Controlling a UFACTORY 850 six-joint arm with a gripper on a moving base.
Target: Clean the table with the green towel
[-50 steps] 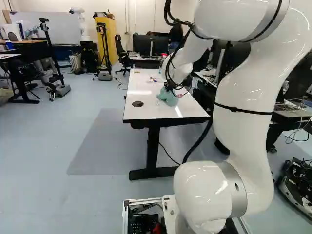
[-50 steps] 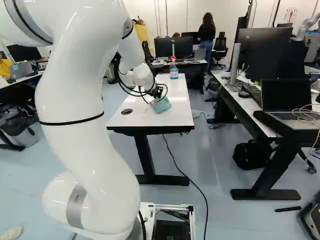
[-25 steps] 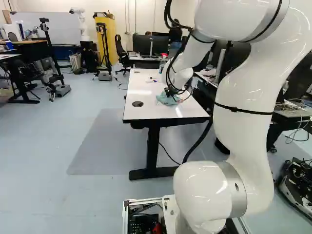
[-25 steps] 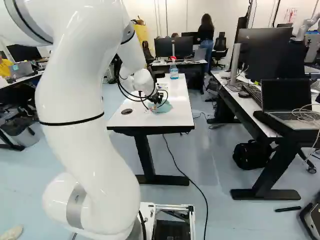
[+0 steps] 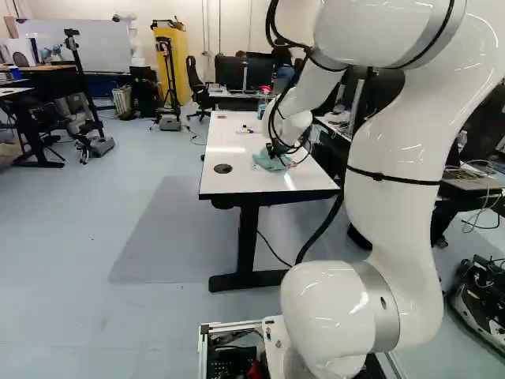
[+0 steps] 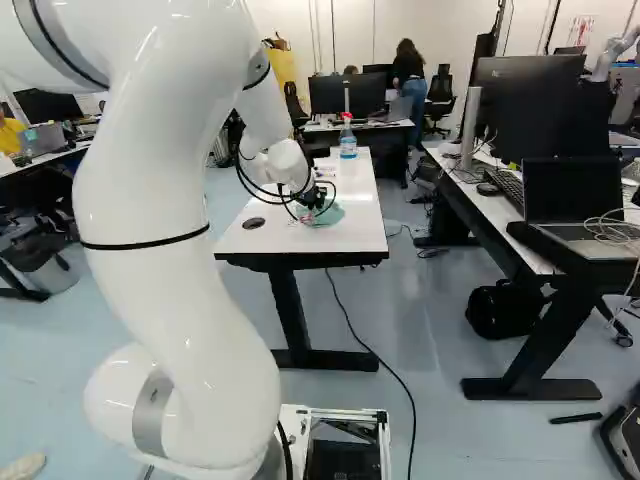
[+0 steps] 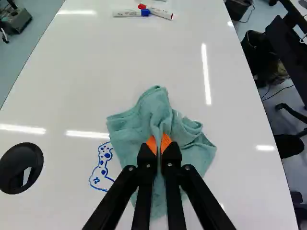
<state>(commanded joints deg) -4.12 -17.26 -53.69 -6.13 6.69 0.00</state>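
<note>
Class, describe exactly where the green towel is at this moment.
In the wrist view, the green towel lies on the white table, pinched between the fingers, its edge against the blue drawing, with two markers farther ahead.

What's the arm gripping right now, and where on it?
The green towel, pinched at a raised fold near its middle between the fingers.

You can read no words: print on markers too small, red marks on far wall illegible; just small blue cross in drawing on table.
</note>
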